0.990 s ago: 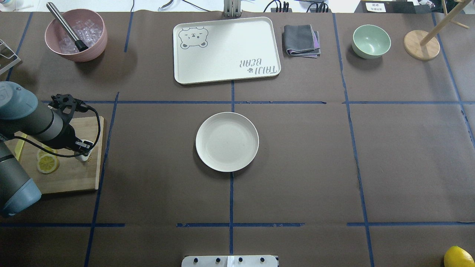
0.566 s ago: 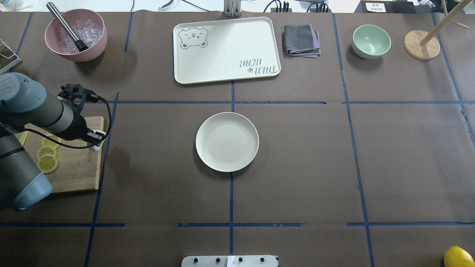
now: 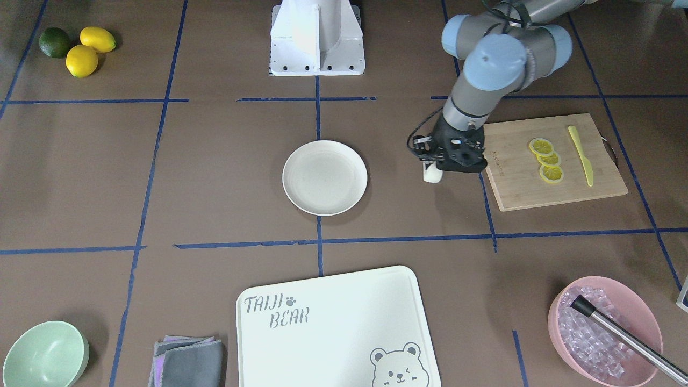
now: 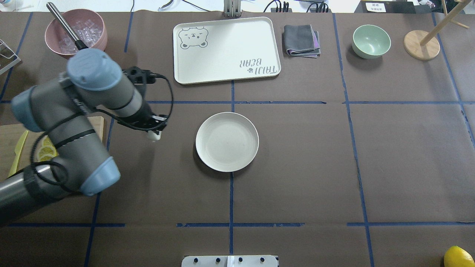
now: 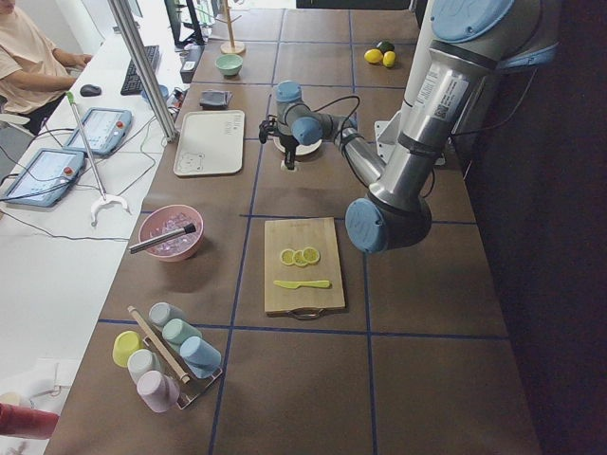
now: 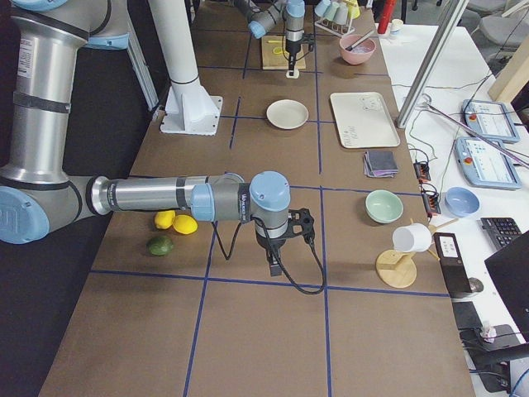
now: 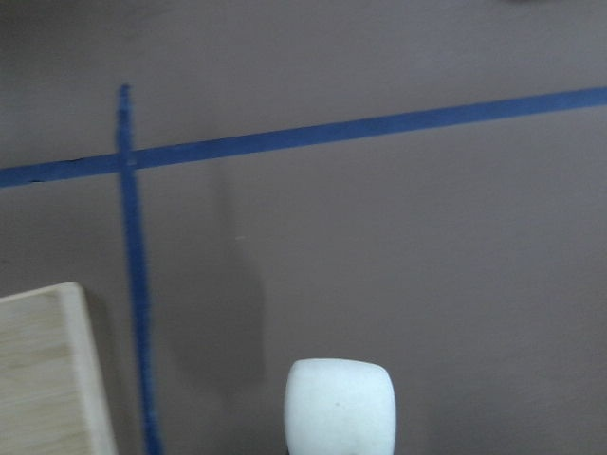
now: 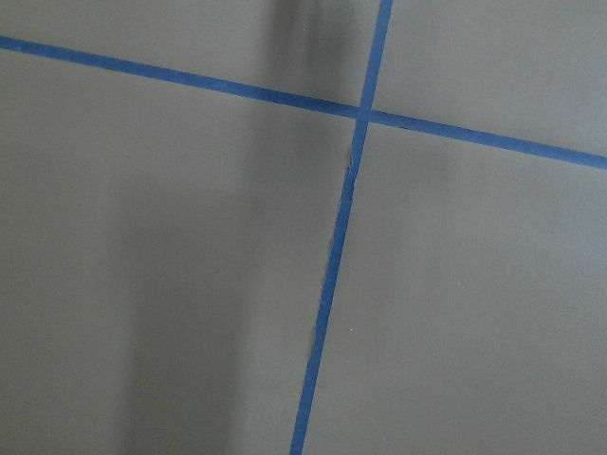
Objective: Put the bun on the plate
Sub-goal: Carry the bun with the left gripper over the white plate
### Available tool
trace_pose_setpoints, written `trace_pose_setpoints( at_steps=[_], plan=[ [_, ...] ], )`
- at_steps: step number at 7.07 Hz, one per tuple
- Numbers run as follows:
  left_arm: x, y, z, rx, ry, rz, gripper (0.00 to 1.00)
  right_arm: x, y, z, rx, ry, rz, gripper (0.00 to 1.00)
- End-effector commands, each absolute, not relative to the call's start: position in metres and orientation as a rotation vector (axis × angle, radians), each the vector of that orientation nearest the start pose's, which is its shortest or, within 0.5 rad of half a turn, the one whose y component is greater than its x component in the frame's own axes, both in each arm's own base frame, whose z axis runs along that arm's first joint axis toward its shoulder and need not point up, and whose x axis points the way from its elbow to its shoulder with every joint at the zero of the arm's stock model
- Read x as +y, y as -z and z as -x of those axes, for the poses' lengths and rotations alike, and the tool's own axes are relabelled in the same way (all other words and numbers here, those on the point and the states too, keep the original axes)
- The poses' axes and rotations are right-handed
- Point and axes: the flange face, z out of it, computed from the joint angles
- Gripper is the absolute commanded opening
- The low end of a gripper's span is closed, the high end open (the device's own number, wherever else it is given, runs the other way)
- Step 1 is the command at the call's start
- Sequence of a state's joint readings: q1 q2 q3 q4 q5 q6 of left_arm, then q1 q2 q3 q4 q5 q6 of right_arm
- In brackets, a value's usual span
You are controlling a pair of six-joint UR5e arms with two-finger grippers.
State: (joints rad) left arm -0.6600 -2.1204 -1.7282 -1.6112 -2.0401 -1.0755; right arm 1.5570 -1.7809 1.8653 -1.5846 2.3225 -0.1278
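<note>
Left claw [image 4: 156, 129]: closed on the bun [image 4: 154, 136], which shows as a white lump protruding below the fingers; in the left wrist view you see its rounded end at the lower edge of the frame, with a shadow on the brown table [image 7: 427, 237] beyond it, so it appears to be carried above the surface rather than resting on it. Bun position: over bare table, between the cutting board [image 3: 516, 183] and the plate [image 4: 227, 142], clear of the board's edge and apart from the plate's rim. Lemon slices [image 3: 545, 160]: lying on the board, not involved. Plate: at the centre of the table, nothing on it. Right claw [image 6: 274, 266]: pointing down over the table well away from the plate; you cannot tell whether it is open or closed, since its wrist view shows only table and blue tape. Progress, as a judgement: the pick-up is done and the carry is partway; what remains for you is to bring the bun over the plate, lower it, and release.
</note>
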Motion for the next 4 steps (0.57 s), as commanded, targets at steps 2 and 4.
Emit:
trace_pose_setpoints(
  at_steps=[2, 4],
  plan=[
    [-0.451, -0.181, -0.602, 0.880, 0.077, 0.042, 0.31, -0.407, -0.612, -0.060, -0.747, 0.160, -0.107, 1.00],
    [-0.441, -0.187, -0.633, 0.930, 0.078, 0.011, 0.32, -0.407, -0.612, -0.060, -0.747, 0.160, -0.107, 1.00]
  ],
)
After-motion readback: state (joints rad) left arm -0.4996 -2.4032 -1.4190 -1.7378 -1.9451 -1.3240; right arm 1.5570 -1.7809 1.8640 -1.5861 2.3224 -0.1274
